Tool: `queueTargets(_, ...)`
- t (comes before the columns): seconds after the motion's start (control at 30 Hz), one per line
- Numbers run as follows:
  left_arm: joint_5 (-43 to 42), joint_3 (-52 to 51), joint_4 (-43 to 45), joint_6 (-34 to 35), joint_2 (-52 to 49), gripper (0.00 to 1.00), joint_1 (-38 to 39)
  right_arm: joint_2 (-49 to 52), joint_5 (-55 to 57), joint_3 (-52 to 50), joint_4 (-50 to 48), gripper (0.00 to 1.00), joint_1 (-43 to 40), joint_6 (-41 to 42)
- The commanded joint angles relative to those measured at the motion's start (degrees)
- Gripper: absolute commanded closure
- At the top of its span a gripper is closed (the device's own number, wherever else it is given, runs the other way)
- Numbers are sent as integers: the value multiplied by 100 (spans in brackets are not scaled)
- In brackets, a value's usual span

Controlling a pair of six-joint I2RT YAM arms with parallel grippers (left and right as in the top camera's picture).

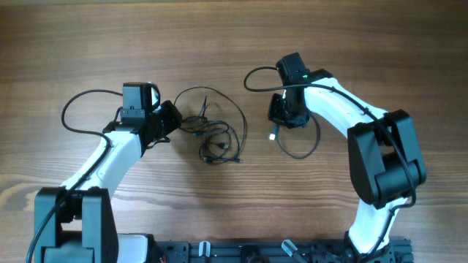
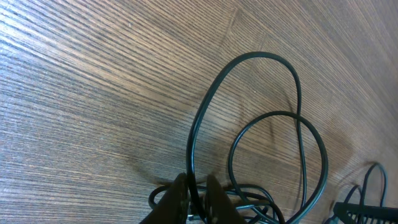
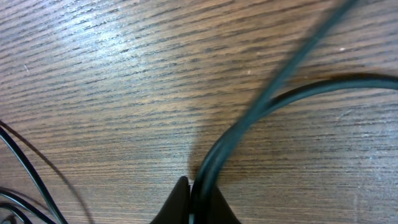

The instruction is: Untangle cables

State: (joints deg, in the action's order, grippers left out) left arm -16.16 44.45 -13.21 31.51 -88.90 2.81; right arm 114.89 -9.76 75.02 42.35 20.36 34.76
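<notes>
Closest to the lens: left gripper [image 2: 198, 194], squeezed almost fully together on one thin black strand. Rising from that pinch, a tall loop [image 2: 249, 59], crossed by a second, smaller one. Belongs to the cables [image 1: 216, 139], bunched loosely around the middle of the counter [image 1: 219, 44], well off every corner and just beside the left pincer. Likewise closed: right gripper [image 3: 198, 191], clamped on two strands running side by side out of its tips. Toward the right edge of the counter, apart from the main bunch: a separate cord [image 1: 308, 150], curled beneath the right pincer, ending in a pale plug [image 1: 273, 135].
</notes>
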Motion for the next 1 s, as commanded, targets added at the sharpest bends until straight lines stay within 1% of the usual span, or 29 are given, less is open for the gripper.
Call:
queueTargets(0.0, 57, -46, 20, -107, 42, 88, 20, 118, 122, 28, -7, 96, -20, 17)
queueTargets(0.37, 57, -46, 20, -107, 42, 88, 20, 48, 127, 90, 79, 96, -20, -192)
queueTargets(0.53, 57, -46, 17, -107, 42, 88, 20, -420, 302, 127, 219, 96, -20, -330)
queueTargets(0.6, 57, -46, 17, -107, 42, 86, 20, -791, 682, 127, 352, 96, -17, -328)
queueTargets(0.73, 57, -46, 20, -107, 42, 86, 20, -1554, 1615, 127, 643, 96, -20, -330)
queueTargets(0.97, 57, -46, 20, -109, 42, 86, 20, -2728, 4076, 127, 691, 96, -20, -323)
